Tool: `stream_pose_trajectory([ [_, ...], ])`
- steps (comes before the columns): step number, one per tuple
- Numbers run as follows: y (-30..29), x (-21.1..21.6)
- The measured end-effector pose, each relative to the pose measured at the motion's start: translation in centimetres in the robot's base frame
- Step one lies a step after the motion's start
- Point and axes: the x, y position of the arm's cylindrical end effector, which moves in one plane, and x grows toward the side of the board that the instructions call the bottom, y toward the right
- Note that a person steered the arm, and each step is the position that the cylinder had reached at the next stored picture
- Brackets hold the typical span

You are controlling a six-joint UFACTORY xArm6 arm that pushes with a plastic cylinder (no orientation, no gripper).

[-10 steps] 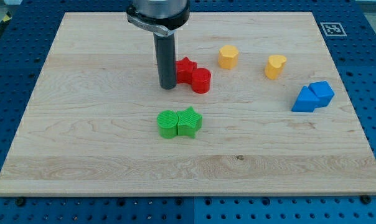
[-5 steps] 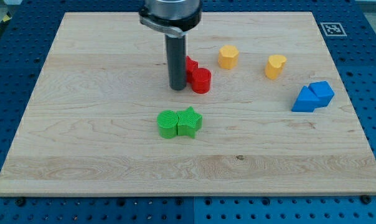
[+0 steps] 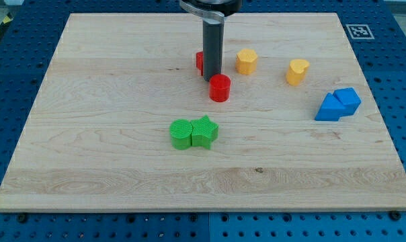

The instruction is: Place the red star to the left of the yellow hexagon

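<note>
The red star [image 3: 199, 62] lies in the upper middle of the wooden board, mostly hidden behind my rod. My tip [image 3: 212, 80] stands just in front of the star, between it and the red cylinder [image 3: 220, 88], which sits just below and to the right. The yellow hexagon [image 3: 246, 61] lies to the right of the star, with a gap between them.
A yellow heart [image 3: 297, 71] lies right of the hexagon. Two blue blocks [image 3: 338, 104] sit together at the right edge. A green cylinder [image 3: 181, 134] and a green star [image 3: 204, 131] touch each other in the middle of the board [image 3: 89, 168].
My tip has moved to the right and up, from left of the red pair to between them. The red star has shifted up and away from the red cylinder.
</note>
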Motion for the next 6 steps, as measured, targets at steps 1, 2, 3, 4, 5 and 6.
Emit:
stream_pose_trajectory([
  [1, -4.2, 0.4],
  [2, -6.4, 5.1],
  [3, -2.9, 9.1],
  [4, 1.7, 9.1],
  [5, 5.5, 9.1],
  [6, 6.4, 8.0],
])
